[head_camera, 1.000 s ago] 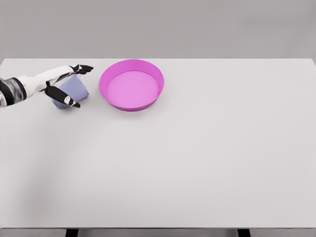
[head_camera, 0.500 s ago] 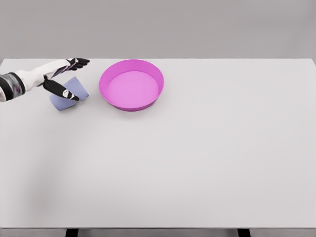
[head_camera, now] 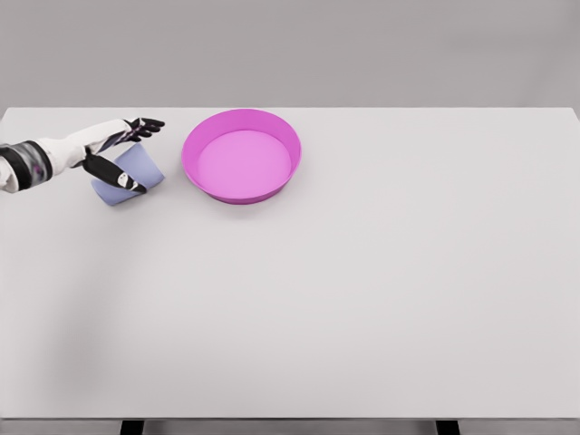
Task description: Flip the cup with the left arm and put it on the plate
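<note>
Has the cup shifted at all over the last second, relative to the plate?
Barely. The cup lies tipped left of the pink plate, about where it was; it only rocked slightly while the left hand straddles it, thumb in front and fingers behind.

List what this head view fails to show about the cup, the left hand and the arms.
- Cup: the left hand covers part of it; which end is its mouth is unclear.
- Grasp: too small to tell whether the fingers touch the cup.
- Left arm: cut off by the picture's left edge.
- Right arm: outside the frame.
</note>
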Available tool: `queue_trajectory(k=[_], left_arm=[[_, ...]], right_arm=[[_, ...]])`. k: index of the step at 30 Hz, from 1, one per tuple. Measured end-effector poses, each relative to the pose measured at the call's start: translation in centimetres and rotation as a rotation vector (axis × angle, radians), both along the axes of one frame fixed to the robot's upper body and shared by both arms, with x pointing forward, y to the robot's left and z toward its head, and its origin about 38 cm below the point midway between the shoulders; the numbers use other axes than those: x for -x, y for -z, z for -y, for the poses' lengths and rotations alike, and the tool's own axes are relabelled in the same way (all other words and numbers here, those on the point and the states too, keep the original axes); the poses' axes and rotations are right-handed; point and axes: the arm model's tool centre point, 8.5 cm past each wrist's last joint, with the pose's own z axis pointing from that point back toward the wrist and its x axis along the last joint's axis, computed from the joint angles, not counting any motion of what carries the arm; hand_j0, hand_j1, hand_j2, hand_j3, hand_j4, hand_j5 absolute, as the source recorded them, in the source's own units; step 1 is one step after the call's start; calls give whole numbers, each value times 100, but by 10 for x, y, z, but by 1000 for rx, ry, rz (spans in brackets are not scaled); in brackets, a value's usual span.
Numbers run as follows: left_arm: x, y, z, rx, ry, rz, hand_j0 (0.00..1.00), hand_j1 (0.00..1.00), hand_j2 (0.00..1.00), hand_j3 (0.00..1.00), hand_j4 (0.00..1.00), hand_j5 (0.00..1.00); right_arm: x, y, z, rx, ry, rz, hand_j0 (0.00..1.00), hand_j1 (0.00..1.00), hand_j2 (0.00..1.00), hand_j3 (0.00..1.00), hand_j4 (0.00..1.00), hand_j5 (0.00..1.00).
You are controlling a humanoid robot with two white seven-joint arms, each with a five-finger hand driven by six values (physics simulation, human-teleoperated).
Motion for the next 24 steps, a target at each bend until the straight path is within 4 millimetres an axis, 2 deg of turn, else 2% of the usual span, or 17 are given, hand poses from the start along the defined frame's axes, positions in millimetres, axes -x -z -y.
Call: queue_trajectory(k=[10,21,24], left_arm=[[-1,7,5,-2,-17,-34,98,98,98,98,98,98],[-2,6,7,0,-16,-33,86,86,86,86,86,86],[-2,6,7,1,-17,-33,89,89,89,89,89,89]], right_arm=[[0,0,0,0,0,0,100,100,100,100,100,100],[0,0,0,0,0,0,100,100,100,100,100,100],[0,0,0,0,0,0,100,100,100,100,100,100]])
